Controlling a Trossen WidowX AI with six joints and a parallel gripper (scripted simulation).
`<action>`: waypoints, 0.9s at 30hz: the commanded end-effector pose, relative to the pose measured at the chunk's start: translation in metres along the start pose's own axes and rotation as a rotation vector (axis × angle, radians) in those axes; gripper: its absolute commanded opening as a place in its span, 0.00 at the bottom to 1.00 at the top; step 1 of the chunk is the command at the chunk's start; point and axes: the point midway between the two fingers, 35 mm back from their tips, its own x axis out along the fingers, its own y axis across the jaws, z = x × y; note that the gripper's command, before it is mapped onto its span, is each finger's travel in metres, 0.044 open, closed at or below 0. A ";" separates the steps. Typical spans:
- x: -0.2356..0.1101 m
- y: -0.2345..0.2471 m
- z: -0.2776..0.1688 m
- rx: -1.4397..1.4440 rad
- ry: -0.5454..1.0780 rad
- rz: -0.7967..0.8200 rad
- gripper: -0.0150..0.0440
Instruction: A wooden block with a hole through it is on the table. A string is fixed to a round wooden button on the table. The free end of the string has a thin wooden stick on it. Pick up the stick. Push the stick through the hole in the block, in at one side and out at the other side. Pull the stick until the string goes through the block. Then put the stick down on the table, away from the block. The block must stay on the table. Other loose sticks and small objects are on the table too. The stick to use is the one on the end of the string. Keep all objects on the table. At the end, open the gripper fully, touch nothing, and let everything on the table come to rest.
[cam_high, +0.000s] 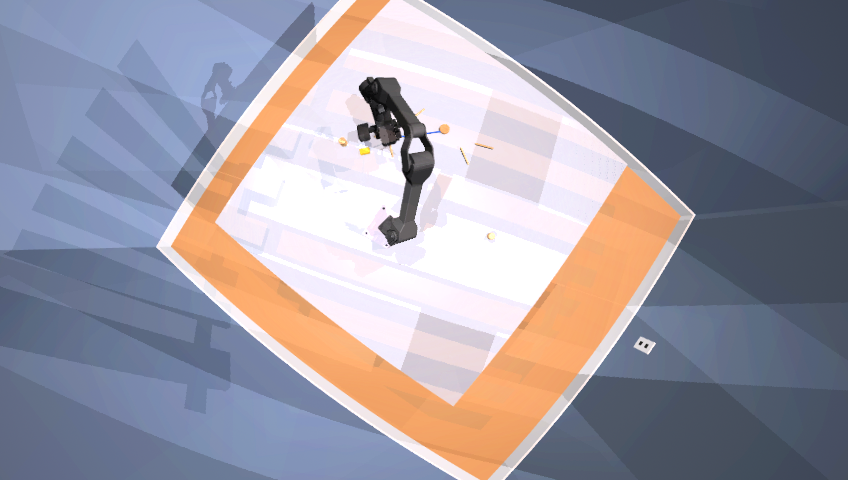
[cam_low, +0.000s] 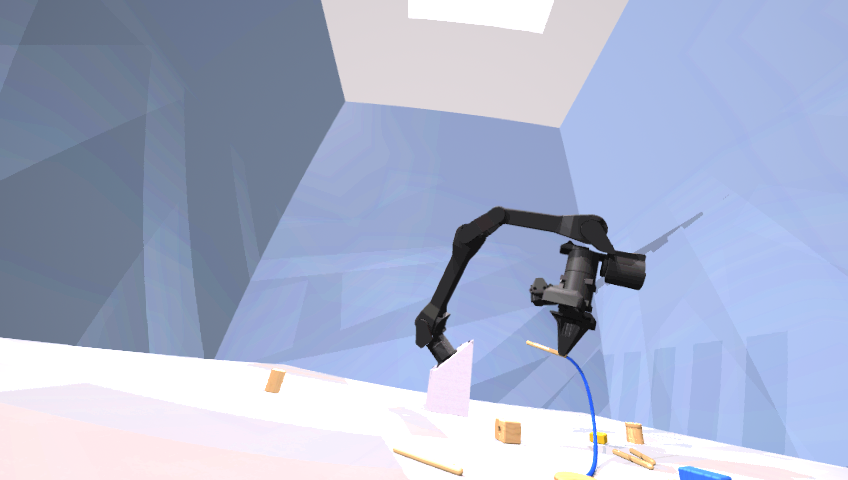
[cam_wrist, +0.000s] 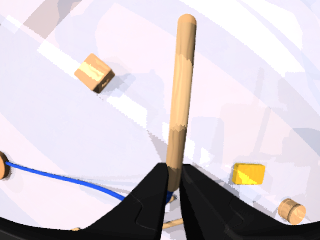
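My gripper (cam_low: 562, 353) (cam_wrist: 172, 171) is shut on the string end of the wooden stick (cam_low: 542, 347) (cam_wrist: 181, 90), high above the table. The stick's free end points away from the fingers, slightly raised in the exterior view. The blue string (cam_high: 433, 132) (cam_low: 590, 404) (cam_wrist: 82, 184) hangs from the fingers to the round wooden button (cam_high: 444, 129) (cam_low: 574, 476) (cam_wrist: 2, 166). The wooden block (cam_low: 508, 431) (cam_wrist: 94, 72) sits on the table, apart from stick and string. Its hole shows on a side face; the arm hides the block in the top view.
Loose sticks (cam_high: 464, 155) (cam_low: 427, 461) lie about the table. A yellow block (cam_high: 364, 151) (cam_low: 598, 437) (cam_wrist: 248, 174) is near a wooden cylinder (cam_high: 342, 141) (cam_low: 634, 433) (cam_wrist: 292, 211). Another wooden cylinder (cam_high: 490, 236) (cam_low: 274, 380) stands farther off. A blue object (cam_low: 704, 473) shows at the lower edge.
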 end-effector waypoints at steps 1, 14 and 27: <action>-0.001 0.001 -0.002 -0.026 0.000 0.010 0.25; -0.001 0.001 -0.002 0.373 0.006 0.019 0.25; -0.001 0.000 -0.003 0.824 0.018 0.026 0.25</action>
